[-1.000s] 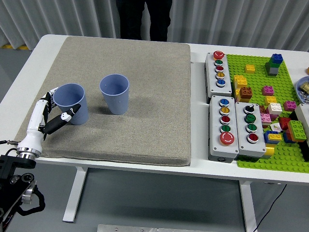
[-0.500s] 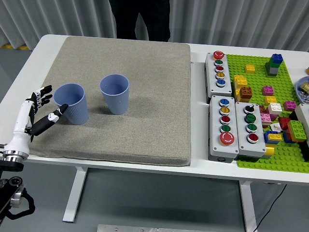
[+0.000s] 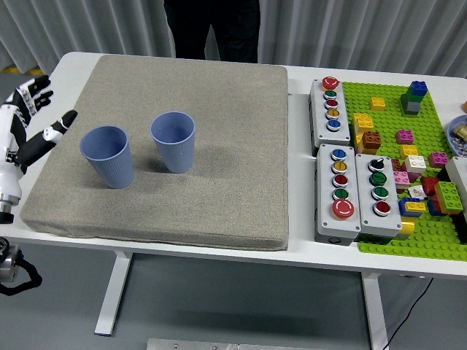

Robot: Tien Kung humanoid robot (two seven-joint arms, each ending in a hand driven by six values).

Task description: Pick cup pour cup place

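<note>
Left hand (image 3: 25, 124) hangs at the table's left edge, fingers spread, holding nothing. The nearer blue cup (image 3: 108, 156) stands upright on the grey mat (image 3: 219, 182), just right of that hand; the second cup (image 3: 174, 141) stands farther right, a longer reach

Two blue ribbed cups (image 3: 107, 156) (image 3: 174, 141), upright, side by side, on mat

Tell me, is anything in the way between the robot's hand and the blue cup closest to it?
No, nothing visible. The left hand is open at the mat's left edge, and only bare mat lies between it and the nearer blue cup. The other cup stands farther right.
</note>
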